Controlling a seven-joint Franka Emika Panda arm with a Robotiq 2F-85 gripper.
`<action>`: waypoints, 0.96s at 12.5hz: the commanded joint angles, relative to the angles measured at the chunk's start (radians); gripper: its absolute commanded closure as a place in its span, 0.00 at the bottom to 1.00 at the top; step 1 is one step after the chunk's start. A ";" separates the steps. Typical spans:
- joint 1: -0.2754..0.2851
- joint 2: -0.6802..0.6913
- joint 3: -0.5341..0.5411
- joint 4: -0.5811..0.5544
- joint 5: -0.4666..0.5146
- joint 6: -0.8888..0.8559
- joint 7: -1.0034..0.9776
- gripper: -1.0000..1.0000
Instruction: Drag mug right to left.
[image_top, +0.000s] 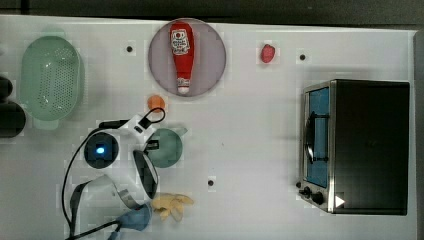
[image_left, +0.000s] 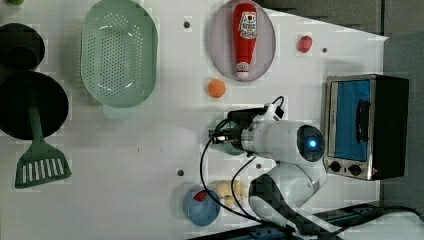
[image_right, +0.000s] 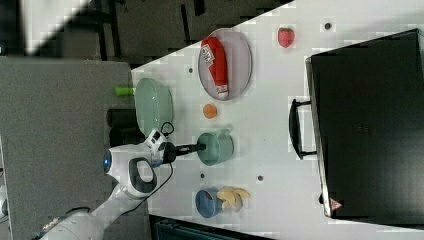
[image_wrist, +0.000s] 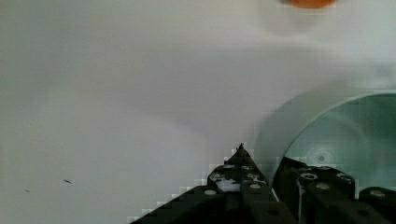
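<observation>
Jaws pinched narrow on the rim of the round teal-green ceramic mug (image_top: 166, 147), one finger inside, one outside. Gripped that way for sliding it across the white tabletop (image_top: 250, 145), not lifting.

Ketchup bottle (image_top: 181, 54) on a plate (image_top: 160, 60) — colander (image_top: 50, 77), toaster oven (image_top: 365, 145), strawberry (image_top: 268, 53) apart.
</observation>
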 joint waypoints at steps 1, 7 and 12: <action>0.059 0.033 -0.002 0.085 0.005 -0.051 0.137 0.83; 0.144 0.095 -0.002 0.204 0.005 -0.109 0.226 0.83; 0.202 0.153 -0.002 0.302 0.005 -0.130 0.349 0.83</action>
